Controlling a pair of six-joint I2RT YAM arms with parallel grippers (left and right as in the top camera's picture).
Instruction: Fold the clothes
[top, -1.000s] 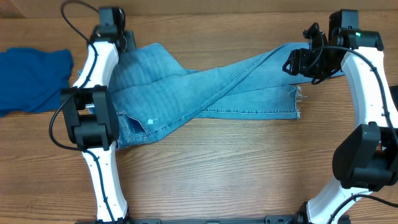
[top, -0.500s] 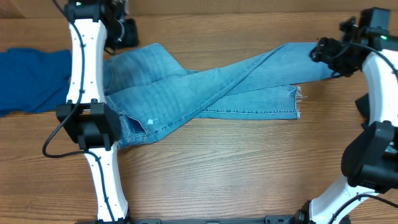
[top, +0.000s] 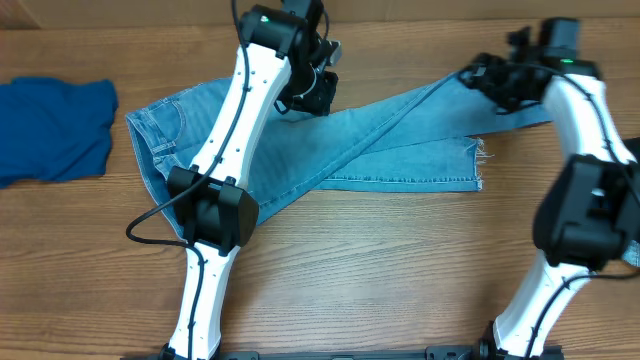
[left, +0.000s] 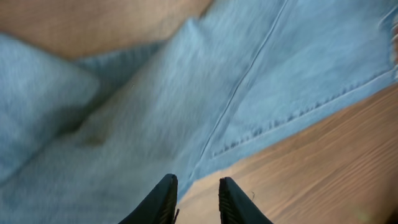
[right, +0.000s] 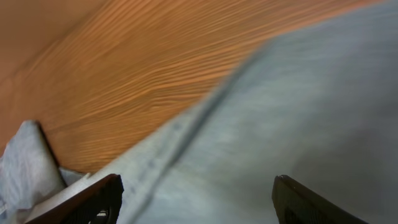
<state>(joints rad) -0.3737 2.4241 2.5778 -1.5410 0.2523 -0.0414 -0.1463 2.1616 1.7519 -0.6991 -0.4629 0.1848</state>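
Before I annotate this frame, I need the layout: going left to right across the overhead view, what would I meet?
royal-blue garment → jeans' waistband end → left gripper → right gripper

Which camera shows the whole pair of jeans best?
The overhead view: the jeans show from waistband to frayed hem. The left wrist view catches only the stretch where the legs cross; the right wrist view, a blurred patch.

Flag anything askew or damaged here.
The jeans lie askew: one leg crosses diagonally over the other rather than alongside it. The lower leg's hem is frayed, with loose threads. Nothing else stands out.
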